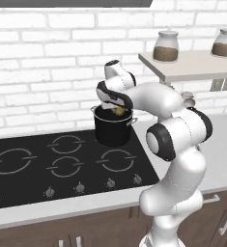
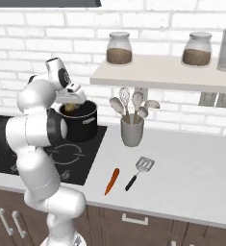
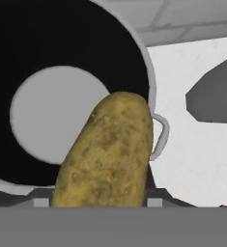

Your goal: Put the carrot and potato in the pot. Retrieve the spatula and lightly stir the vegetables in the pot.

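The yellowish-tan potato point(image 3: 107, 154) sits between my fingers, just above the open mouth of the black pot point(image 1: 112, 129). My gripper point(image 1: 118, 109) is shut on the potato point(image 1: 119, 112) and hangs over the pot's rim. The pot point(image 2: 83, 122) stands on the back right burner of the stove. In the hand view the pot point(image 3: 62, 38) lies below with a bare grey bottom. The orange carrot point(image 2: 112, 181) lies on the counter near its front edge. The spatula point(image 2: 139, 171), with black handle and slotted silver head, lies just right of the carrot.
A grey utensil cup point(image 2: 132, 132) with spoons and a whisk stands right of the pot. A shelf point(image 2: 167, 72) with jars hangs above the counter. The black cooktop point(image 1: 47, 164) spreads to the left of the pot.
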Available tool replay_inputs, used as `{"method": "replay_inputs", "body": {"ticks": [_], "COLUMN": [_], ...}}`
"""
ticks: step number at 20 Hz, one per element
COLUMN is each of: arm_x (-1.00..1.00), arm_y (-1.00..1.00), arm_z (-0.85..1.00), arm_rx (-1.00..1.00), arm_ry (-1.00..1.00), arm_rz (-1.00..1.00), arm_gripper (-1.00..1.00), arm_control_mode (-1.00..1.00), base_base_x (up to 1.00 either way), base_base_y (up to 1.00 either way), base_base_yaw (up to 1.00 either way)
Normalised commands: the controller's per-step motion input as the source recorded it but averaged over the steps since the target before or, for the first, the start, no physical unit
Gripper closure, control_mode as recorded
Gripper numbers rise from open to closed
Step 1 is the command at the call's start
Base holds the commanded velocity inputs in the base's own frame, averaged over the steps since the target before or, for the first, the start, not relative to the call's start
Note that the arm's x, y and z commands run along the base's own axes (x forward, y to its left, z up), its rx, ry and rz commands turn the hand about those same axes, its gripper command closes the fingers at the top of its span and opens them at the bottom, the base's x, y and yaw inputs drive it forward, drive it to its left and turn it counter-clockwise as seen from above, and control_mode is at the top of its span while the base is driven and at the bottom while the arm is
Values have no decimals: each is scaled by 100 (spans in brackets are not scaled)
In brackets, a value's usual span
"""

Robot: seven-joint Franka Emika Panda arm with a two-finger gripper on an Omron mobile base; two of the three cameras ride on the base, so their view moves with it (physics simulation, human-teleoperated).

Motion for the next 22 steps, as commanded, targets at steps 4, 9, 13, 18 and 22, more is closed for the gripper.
{"method": "replay_inputs", "body": {"ticks": [4,9,13,18,22], "arm_x": [71,46,33,20,0], "arm_y": [0,1,0,0,0], "arm_z": [-34,-42,-45,-38,-32], "arm_rx": [0,0,5,8,6], "arm_ry": [0,0,0,0,-7], "arm_rz": [0,0,0,0,0], "arm_gripper": [100,100,100,100,100], "arm_control_mode": [-100,-100,-100,-100,-100], "base_base_x": [0,0,0,0,0], "base_base_y": [0,0,0,0,0], "base_base_yaw": [0,0,0,0,0]}}
